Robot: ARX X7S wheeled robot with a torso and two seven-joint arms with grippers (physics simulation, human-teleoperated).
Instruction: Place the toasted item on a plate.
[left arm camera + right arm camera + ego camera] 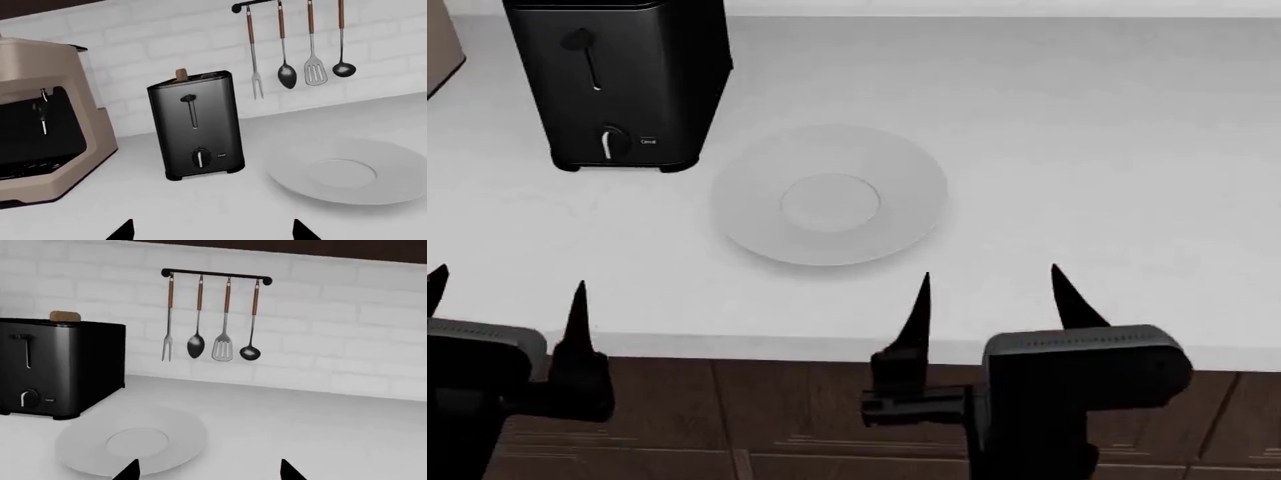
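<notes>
Evidently nothing done: toast [181, 74] sat in toaster [195, 125], plate [827, 195] bare, left gripper [507, 290] and right gripper [988, 290] jaws spread, empty.

No text can be read anywhere; the toaster [195, 127] carries a small pale label beside its front dial, too blurred to make out.

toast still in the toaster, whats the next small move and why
Probably raise the left gripper toward the toaster top: the toast pokes up from its slot, both grippers hang open at the counter edge, and the plate is bare.
</notes>
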